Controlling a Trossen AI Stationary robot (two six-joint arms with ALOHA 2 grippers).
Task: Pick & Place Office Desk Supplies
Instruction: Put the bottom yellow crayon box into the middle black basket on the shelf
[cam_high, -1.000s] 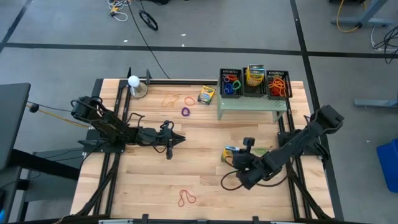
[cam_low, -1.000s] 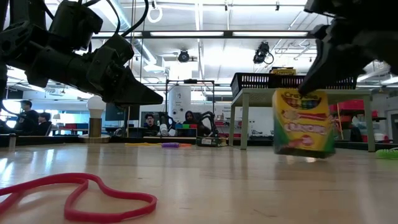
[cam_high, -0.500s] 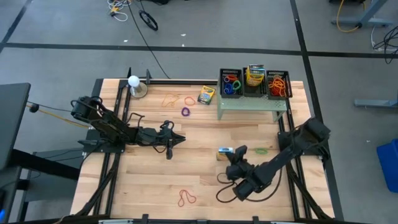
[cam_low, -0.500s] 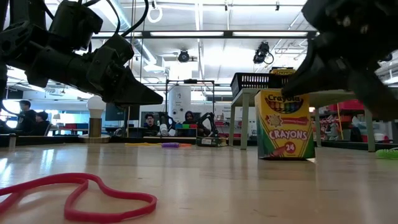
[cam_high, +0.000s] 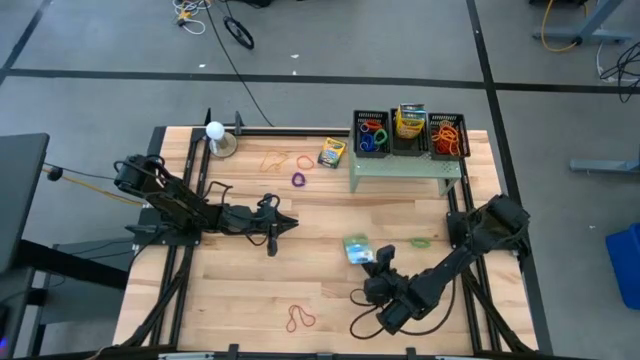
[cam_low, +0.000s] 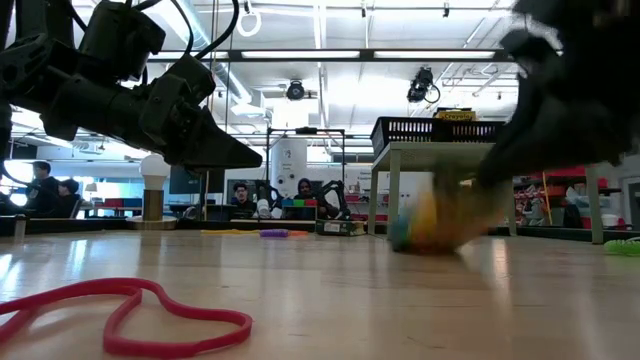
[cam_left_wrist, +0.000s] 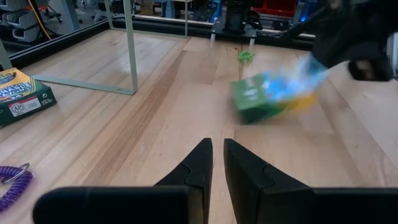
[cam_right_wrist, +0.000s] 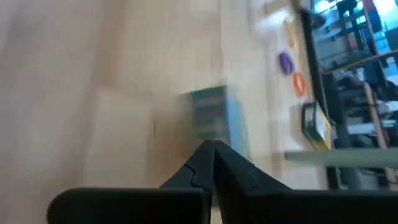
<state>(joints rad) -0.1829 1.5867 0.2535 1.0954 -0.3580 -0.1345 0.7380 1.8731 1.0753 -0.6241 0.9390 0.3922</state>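
A yellow-and-green crayon box is tilted at my right gripper's tips, right of centre; it is blurred in the low view and the left wrist view. My right gripper is shut, its tips at the box's upper edge, holding it. My left gripper is slightly open and empty, above the table's middle. A second crayon box, a purple ring, orange bands, a green band and a red band lie on the table. My right gripper's shut fingertips stand slanting down right at the crayon box's upper edge, coming from the table's near right. The box is tilted.
A pale green stand at the far right carries three black baskets with rings, a crayon box and rubber bands. A white ball on a round base stands at the far left. Bare wood lies between the arms.
My right gripper has carried the crayon box from slightly above the table toward the left, set it upright and stayed shut on it. The box has since tilted from upright and is still moving. The right gripper has gone down and toward the near edge.
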